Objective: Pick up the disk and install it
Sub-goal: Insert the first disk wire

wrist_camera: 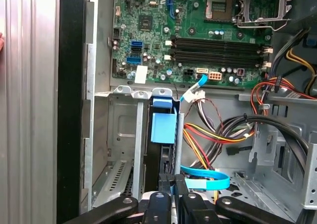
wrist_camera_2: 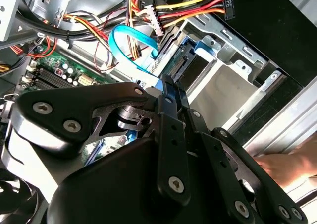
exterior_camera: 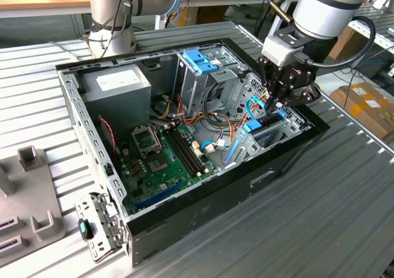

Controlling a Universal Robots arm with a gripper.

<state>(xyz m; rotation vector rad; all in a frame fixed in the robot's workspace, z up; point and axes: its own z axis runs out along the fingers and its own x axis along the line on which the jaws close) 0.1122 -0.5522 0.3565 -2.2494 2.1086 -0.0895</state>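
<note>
The disk [exterior_camera: 253,128] stands on edge in the drive bay at the end of the open computer case [exterior_camera: 203,213] on the exterior view's right. The first wrist view shows the disk [wrist_camera: 162,130] as a dark slab with a blue plastic frame and tab, set between the bay's metal walls. My gripper [exterior_camera: 275,107] hangs directly over it. The black fingers are shut together, with their tips at the disk's upper edge, in both wrist views [wrist_camera: 172,187] [wrist_camera_2: 171,87]. I cannot tell whether they pinch the frame.
Blue, yellow and red cables [wrist_camera: 208,182] run close beside the bay. The motherboard [exterior_camera: 166,158], a grey power-supply box [exterior_camera: 117,84] and a tall cage with a blue top [exterior_camera: 200,63] fill the case. A person's hand [wrist_camera_2: 282,164] rests outside the case wall. A second arm's base [exterior_camera: 114,19] stands behind.
</note>
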